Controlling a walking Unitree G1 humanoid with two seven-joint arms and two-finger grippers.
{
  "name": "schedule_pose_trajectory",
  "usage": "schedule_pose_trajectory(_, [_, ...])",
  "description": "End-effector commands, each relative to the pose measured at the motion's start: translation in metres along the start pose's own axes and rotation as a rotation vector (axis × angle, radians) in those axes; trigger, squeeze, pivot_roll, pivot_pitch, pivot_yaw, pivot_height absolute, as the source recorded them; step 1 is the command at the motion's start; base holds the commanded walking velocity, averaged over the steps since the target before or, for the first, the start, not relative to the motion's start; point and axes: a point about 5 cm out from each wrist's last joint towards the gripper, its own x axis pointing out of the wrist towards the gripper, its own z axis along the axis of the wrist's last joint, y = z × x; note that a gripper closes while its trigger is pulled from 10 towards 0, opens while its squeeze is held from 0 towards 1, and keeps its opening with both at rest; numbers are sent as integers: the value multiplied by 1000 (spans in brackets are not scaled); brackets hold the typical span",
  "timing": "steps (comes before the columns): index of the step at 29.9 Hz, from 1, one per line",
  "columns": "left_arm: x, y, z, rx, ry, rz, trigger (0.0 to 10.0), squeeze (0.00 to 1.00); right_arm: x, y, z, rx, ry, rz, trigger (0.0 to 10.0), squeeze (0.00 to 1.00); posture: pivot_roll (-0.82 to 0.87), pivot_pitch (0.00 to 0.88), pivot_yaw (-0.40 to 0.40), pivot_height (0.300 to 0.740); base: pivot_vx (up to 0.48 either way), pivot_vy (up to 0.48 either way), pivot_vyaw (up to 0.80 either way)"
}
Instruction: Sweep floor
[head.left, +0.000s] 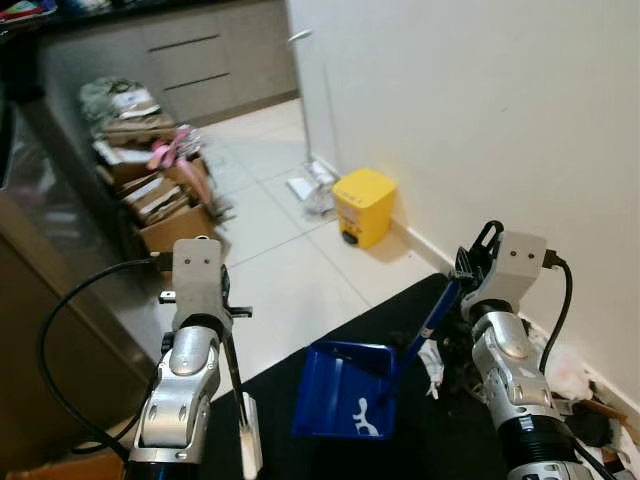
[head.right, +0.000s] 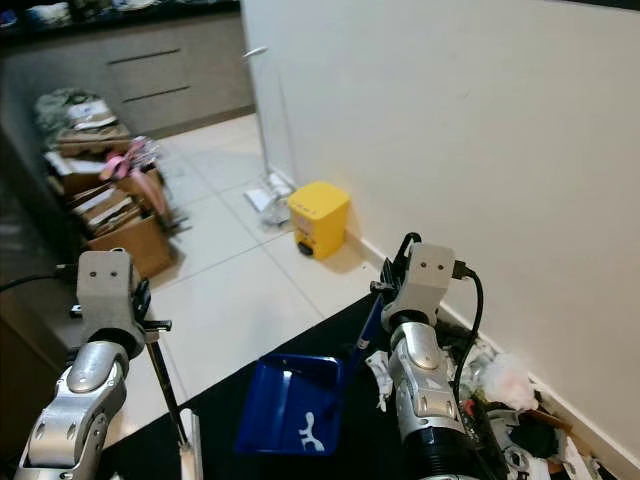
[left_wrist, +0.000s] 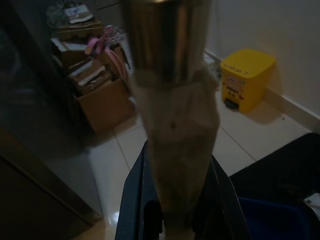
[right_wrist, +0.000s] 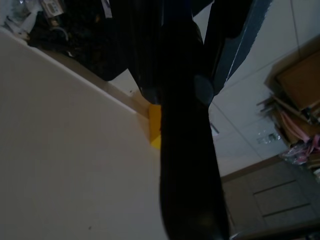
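A blue dustpan (head.left: 345, 392) hangs low over a black mat (head.left: 450, 440), its long blue handle (head.left: 432, 318) rising to my right gripper (head.left: 462, 272), which is shut on it. My left gripper (head.left: 224, 305) is shut on a thin metal broom pole (head.left: 236, 375) that ends in a white piece (head.left: 250, 440) near the mat's edge. In the left wrist view the pole (left_wrist: 172, 75) runs between the black fingers (left_wrist: 135, 205). Scraps of litter (head.right: 500, 385) lie heaped along the wall's foot at the right.
A yellow pedal bin (head.left: 365, 205) stands against the white wall ahead. Beyond it white packaging and a clear plastic bag lie on the floor by the wall. Cardboard boxes of clutter (head.left: 165, 200) line the left side by dark cabinets (head.left: 200, 60). Pale tiles (head.left: 290, 270) lie between.
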Motion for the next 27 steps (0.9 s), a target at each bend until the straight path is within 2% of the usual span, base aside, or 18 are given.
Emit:
schedule_pose_trajectory(1, [0,4,5,0,-20,17,10000,0,1,5,3,14,-26,13,10000,0,75,18,38,740,0,0,769])
schedule_pose_trajectory(27, [-1,3,4,-5,-10,26,10000,0,1,7,2,10,-16,30,10000,0,76,20,26,740,0,0,765])
